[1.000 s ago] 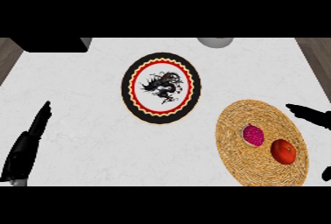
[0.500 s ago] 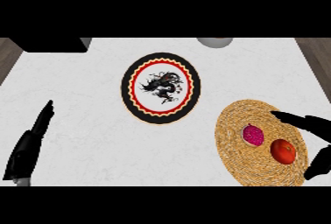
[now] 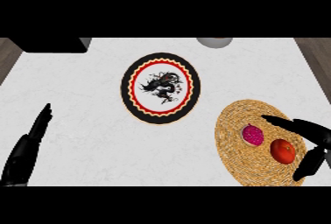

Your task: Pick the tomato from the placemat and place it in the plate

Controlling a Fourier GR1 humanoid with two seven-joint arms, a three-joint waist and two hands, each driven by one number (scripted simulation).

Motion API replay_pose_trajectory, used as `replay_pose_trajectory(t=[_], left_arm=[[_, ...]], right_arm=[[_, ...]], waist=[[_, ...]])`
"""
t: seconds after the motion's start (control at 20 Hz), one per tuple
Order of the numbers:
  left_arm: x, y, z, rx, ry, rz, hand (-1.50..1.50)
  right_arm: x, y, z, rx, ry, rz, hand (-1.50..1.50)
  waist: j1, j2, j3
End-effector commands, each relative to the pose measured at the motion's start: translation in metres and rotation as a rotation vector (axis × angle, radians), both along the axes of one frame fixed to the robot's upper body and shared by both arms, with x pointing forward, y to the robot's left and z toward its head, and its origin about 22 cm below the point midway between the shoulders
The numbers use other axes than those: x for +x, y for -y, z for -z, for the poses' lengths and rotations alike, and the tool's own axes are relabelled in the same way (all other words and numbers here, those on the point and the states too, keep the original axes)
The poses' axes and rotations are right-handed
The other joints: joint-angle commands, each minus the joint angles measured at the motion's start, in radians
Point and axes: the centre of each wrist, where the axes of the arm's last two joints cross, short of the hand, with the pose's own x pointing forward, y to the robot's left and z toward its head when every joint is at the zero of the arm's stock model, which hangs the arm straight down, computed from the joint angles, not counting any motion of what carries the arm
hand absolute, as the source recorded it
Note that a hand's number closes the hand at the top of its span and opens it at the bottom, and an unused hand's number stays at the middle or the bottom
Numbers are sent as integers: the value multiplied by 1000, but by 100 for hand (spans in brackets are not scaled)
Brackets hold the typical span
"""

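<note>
A red tomato (image 3: 283,151) lies on the round woven placemat (image 3: 239,148) at the right, beside a magenta fruit (image 3: 253,134). The plate (image 3: 161,88), black-rimmed with a red zigzag ring and a dark dragon figure on white, sits at the centre, well left of the mat. My right hand (image 3: 311,139) comes in from the right edge, open, with fingers stretched above the tomato and the thumb below and right of it, not touching it. At the lower left my left hand (image 3: 28,148) rests open, fingers pointing up.
A grey round object (image 3: 214,41) shows at the counter's far edge, and a black block (image 3: 53,44) sits at the far left corner. Wooden floor borders the white counter on both sides.
My right hand has moved left over the placemat, its fingers and thumb now bracketing the tomato. The left hand has barely shifted.
</note>
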Motion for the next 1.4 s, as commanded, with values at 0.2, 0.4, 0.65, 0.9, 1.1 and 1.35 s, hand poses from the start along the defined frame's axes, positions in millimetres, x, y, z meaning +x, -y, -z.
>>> replay_pose_trajectory(t=[0.2, 0.4, 0.65, 0.9, 1.1, 1.35], left_arm=[[3, 0, -1, -2, 3, 0, 0], [-9, -5, 16, 20, -5, -23, 0], [7, 5, 3, -2, 13, 5, 0], [17, 6, -2, 11, 26, 27, 0], [14, -2, -5, 7, 20, 28, 0], [18, 8, -7, 0, 14, -4, 0]], right_arm=[[-8, -11, 25, 142, 22, -35, 150], [-24, 13, 29, 113, 47, -33, 150], [20, -27, 14, 0, 136, 32, 150], [57, -14, -35, -501, 379, 328, 150], [75, -37, -34, -598, 524, 452, 150], [87, -47, -47, -588, 718, 545, 150]], waist=[[-2, 0, 0], [-2, 1, 0], [1, 1, 0], [38, 14, 0], [38, 10, 1], [11, 3, 1]])
